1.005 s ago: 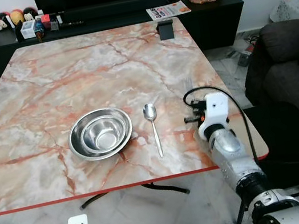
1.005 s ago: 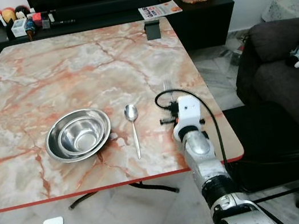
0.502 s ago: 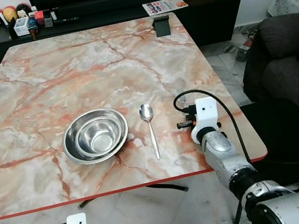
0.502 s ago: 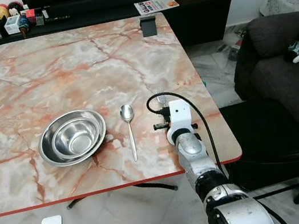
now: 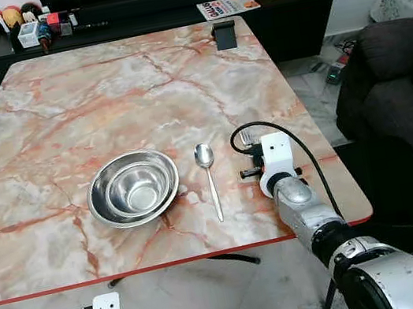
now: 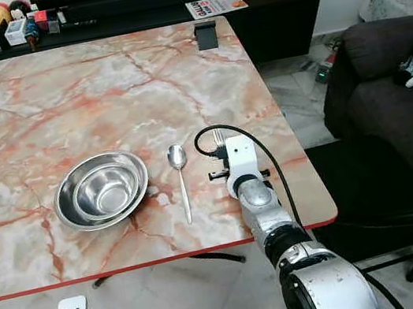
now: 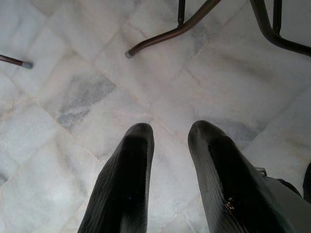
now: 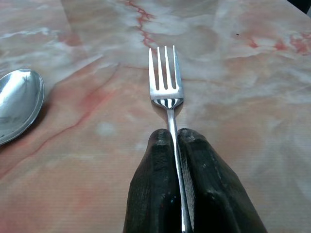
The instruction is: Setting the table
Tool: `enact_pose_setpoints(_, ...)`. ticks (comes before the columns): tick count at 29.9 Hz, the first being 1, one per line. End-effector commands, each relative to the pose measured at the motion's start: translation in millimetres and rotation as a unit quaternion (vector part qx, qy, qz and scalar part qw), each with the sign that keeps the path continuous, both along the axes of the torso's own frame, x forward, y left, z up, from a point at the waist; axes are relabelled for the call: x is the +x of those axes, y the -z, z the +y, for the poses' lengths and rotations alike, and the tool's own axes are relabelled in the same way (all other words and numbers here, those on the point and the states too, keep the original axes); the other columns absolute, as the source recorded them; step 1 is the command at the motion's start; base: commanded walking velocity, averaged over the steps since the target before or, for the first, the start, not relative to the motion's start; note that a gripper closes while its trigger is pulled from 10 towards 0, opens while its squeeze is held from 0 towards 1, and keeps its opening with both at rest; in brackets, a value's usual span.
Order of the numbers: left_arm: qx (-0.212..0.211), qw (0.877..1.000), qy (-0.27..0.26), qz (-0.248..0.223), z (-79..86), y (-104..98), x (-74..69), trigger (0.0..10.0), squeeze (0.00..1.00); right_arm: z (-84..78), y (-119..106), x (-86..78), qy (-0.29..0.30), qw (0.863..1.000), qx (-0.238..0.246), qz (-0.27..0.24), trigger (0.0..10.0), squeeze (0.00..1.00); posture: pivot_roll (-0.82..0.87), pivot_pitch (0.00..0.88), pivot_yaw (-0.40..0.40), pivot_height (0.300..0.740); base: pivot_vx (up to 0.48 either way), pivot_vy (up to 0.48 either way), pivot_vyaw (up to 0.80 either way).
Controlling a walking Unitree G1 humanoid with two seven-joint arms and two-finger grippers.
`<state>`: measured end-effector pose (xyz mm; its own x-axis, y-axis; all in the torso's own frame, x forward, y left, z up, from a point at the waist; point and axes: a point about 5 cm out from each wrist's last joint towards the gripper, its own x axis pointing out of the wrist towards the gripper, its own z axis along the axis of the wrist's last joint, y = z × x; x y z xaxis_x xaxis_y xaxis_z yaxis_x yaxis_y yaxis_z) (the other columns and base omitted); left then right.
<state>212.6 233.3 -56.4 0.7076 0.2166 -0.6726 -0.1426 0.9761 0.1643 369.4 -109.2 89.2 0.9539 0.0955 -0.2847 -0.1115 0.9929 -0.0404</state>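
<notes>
Fingers (image 8: pixel 160 184) of the right gripper (image 8: pixel 175 138) pinch a silver four-tined fork (image 8: pixel 166 90) right of the steel spoon (image 5: pixel 208 172); left gripper (image 7: pixel 170 131), slightly parted, hangs over marble floor (image 7: pixel 73 97).

Marble table (image 5: pixel 101 101) — bowl (image 5: pixel 134 187), spoon (image 5: pixel 210 176)

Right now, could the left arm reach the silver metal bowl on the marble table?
Probably not without lifting first: the left gripper hangs below the marble table, pointing at the floor, while the silver metal bowl sits above it, near the table's front edge.
</notes>
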Motion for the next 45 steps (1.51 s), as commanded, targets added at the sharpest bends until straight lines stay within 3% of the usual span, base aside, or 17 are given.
enact_pose_setpoints(1, -0.005, 1.000, -0.001, 0.014, 0.1, 3, -4.2, 10.0, 0.00, 0.9, 14, -6.5, -0.002, 0.999, -0.006, 0.038, 10.0, 0.00, 0.03, 0.129, 0.009, 0.740, 0.000, 0.000, 0.00)
enact_pose_setpoints(28, -0.018, 1.000, 0.004, 0.017, -7.4, 4, -1.0, 10.0, 0.00, -0.6, 30, -15.5, 0.007, 0.997, -0.021, 0.076, 10.0, 0.00, 0.04, 0.119, 0.002, 0.740, 0.000, 0.000, 0.00)
enact_pose_setpoints(29, -0.018, 1.000, 0.004, 0.017, -7.5, 4, -0.8, 10.0, 0.00, -0.6, 30, -15.6, 0.008, 0.997, -0.020, 0.077, 10.0, 0.73, 0.04, 0.119, 0.002, 0.740, 0.000, 0.000, 0.00)
enact_pose_setpoints(30, -0.018, 1.000, 0.004, 0.016, -7.7, 3, -0.4, 10.0, 0.00, -0.4, 30, -15.5, 0.007, 0.997, -0.017, 0.077, 10.0, 0.85, 0.04, 0.118, 0.003, 0.740, 0.000, 0.000, 0.00)
enact_pose_setpoints(31, -0.018, 1.000, 0.005, 0.016, -7.8, 3, -0.2, 10.0, 0.00, -0.1, 30, -15.5, 0.007, 0.997, -0.014, 0.077, 10.0, 0.85, 0.04, 0.119, 0.003, 0.740, 0.000, 0.000, 0.00)
enact_pose_setpoints(32, -0.017, 1.000, 0.005, 0.016, -7.9, 3, 0.0, 10.0, 0.00, 0.1, 30, -15.5, 0.006, 0.997, -0.014, 0.077, 10.0, 1.00, 0.04, 0.118, 0.003, 0.740, 0.000, 0.000, 0.00)
enact_pose_setpoints(45, -0.017, 1.000, 0.005, 0.016, -7.8, 3, 1.2, 10.0, 0.00, 1.4, 28, -14.7, 0.005, 0.997, -0.018, 0.073, 10.0, 1.00, 0.04, 0.111, 0.004, 0.740, 0.000, 0.000, 0.00)
